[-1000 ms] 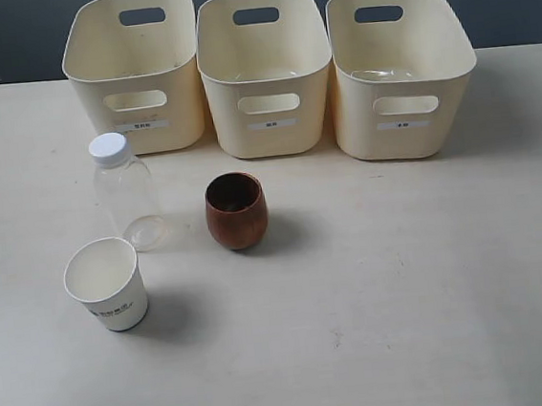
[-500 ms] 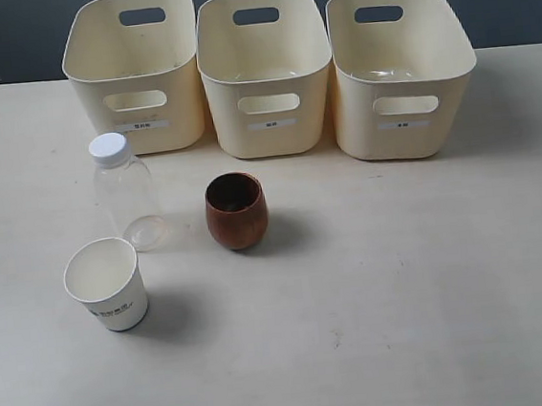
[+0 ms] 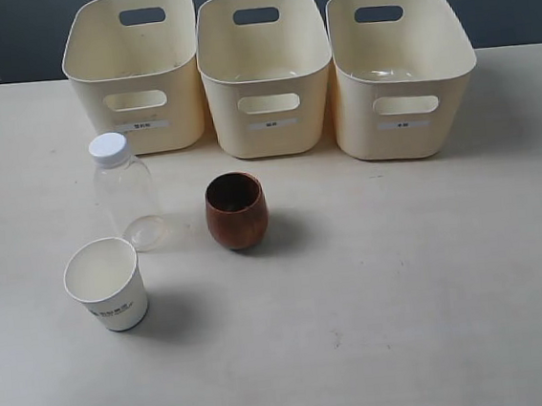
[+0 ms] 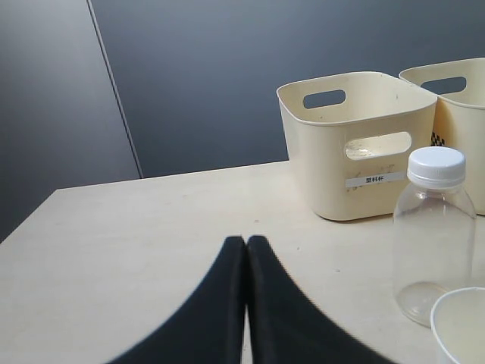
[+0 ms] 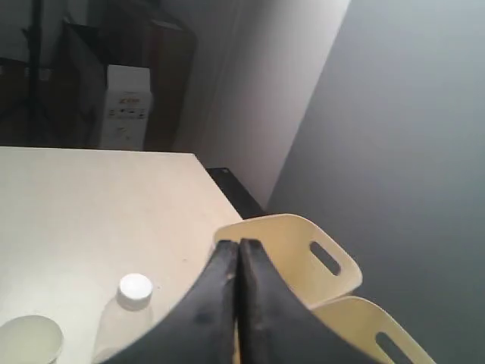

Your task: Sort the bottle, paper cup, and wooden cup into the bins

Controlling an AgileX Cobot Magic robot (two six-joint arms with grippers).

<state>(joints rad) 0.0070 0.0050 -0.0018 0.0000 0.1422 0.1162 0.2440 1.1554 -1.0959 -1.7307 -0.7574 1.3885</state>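
Still unsorted, bottle [image 3: 124, 193], paper cup [image 3: 106, 284] and wooden cup [image 3: 236, 209] stand before three bins [image 3: 266, 74]; left gripper [image 4: 246, 244] and right gripper [image 5: 237, 248] sit pressed closed, empty.

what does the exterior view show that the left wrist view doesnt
Only the exterior view shows the wooden cup, the right-hand bin, and the whole paper cup.

Only the left wrist view shows the left gripper, its fingers pressed together, holding nothing.

Both show the bottle standing upright, the left bin, part of the middle bin and the table.
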